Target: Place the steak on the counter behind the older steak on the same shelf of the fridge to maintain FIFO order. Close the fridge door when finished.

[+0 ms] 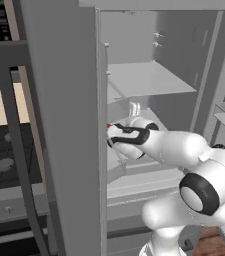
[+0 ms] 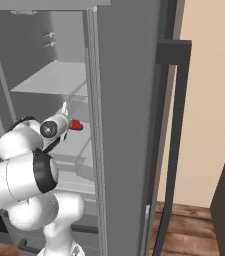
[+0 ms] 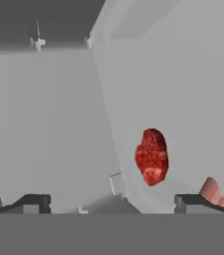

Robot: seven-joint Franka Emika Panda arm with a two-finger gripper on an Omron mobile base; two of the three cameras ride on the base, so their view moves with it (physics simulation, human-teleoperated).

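Two base views show one white arm (image 1: 184, 150) reaching into the open fridge (image 1: 69, 125), under one flat shelf plate (image 1: 149, 80). Hand view: two red cuts, one steak (image 3: 152, 157) lying on the pale shelf (image 3: 193, 99) and a paler second piece (image 3: 212, 191) just behind the right fingertip (image 3: 188, 201); the gripper (image 3: 111, 204) stands wide open, holding nothing.

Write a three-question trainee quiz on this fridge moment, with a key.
1. True or false: the pincer has its fingers closed on a steak.
2. Which does the hand view show? A) one red steak plus the edge of a paler cut beside a fingertip; B) a white plate; C) a bottle.
3. Fill in: the arm reaches into the ____ fridge, past its door.

Key: 1 false, the fingers stand wide apart with nothing between them; 2 A; 3 open.
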